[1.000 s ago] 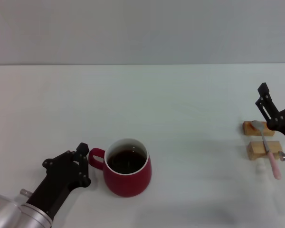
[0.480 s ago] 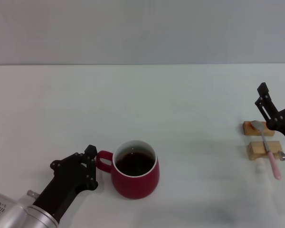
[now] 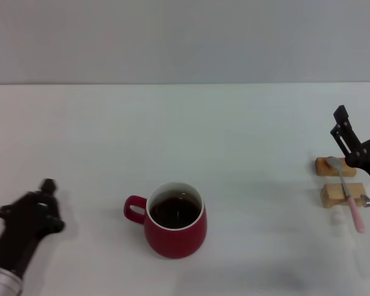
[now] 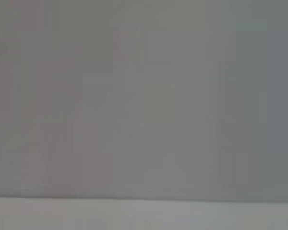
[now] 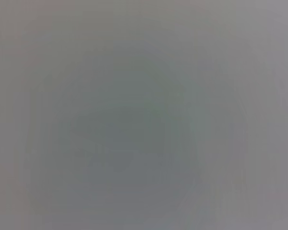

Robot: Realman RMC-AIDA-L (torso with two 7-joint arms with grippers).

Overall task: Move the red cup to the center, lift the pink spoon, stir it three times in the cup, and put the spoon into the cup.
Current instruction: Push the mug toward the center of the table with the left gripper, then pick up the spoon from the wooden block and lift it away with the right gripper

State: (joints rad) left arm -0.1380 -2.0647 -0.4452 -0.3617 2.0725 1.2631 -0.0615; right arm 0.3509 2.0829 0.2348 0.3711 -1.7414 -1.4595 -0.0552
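Red cup (image 3: 175,219) upright on the white surface (image 3: 185,135), handle toward the left tool (image 3: 44,198), well apart from it, grip state unclear, pink spoon (image 3: 348,194) across two wooden blocks (image 3: 341,180), right tool (image 3: 357,148) open just above it.

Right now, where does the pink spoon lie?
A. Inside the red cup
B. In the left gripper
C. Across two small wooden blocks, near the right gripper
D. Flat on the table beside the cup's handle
C: the spoon rests across the two wooden blocks at the table's right side, close to the right gripper, far from the cup.
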